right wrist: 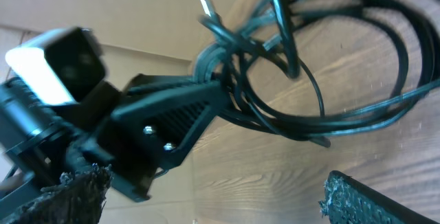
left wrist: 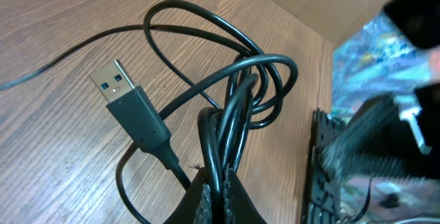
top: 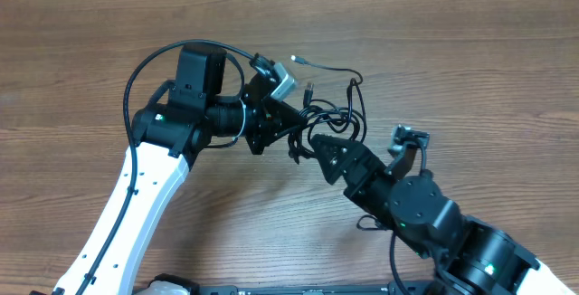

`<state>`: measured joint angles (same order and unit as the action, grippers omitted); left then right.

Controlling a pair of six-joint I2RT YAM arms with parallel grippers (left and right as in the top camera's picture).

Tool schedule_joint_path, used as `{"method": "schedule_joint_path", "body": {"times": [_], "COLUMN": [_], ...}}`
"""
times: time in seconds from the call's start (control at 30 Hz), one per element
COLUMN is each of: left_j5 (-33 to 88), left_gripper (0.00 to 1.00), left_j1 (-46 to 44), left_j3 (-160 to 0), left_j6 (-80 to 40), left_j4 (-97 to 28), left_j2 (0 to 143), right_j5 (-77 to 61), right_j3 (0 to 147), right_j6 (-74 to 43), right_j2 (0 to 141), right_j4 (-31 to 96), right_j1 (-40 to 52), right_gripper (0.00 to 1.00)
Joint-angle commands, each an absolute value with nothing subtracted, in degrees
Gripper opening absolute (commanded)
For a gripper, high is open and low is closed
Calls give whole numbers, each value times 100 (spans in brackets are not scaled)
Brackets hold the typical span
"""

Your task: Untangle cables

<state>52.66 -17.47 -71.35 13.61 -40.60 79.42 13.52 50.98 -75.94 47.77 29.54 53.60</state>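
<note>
Left tool (left wrist: pixel 218 200) pinches the cables (left wrist: pixel 230 124) bunched; right tool (top: pixel 317 144) gapes wide to their right. Grabbing several strands and pulling could tighten the knot.

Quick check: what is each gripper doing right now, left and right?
Left gripper: closed, pinching the cables.
Right gripper: open, holding nothing.

Brown wood-grain table (top: pixel 90 23), grain running left-right. Held above it mid-table: tangled thin black cables (top: pixel 327 114), several overlapping loops in the air. One strand trails toward the far side, its small silver-tipped plug (top: pixel 297 60) at the end.
</note>
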Motion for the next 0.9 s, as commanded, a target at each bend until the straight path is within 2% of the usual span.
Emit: {"method": "schedule_joint_path", "body": {"times": [0.0, 0.13, 0.43, 0.67, 0.87], "left_j5": [5741, 5813, 5813, 6034, 6788], "left_gripper": [4, 4, 4, 4, 5], "left_j1": [-1728, -1728, -1728, -1728, -1728], "left_j3": [-7238, -7238, -7238, -7238, -7238], "left_j6": [895, 895, 897, 895, 897], "left_j4": [-3957, -3972, -4045, -4025, -3857], "left_j2": [7940, 7940, 7940, 7940, 7940], "right_j5": [1278, 1323, 1990, 2353, 2427], "right_j3": [5111, 5111, 5111, 5111, 5111], "right_j6": [-8204, -8270, -8270, -8272, -8272], "right_j2": [4978, 5205, 5365, 5430, 5655], "right_j4": [2823, 2491, 2261, 2342, 2349], "right_j1": [5336, 5336, 5325, 5323, 5258], "right_gripper": [100, 100, 75, 73, 72]}}
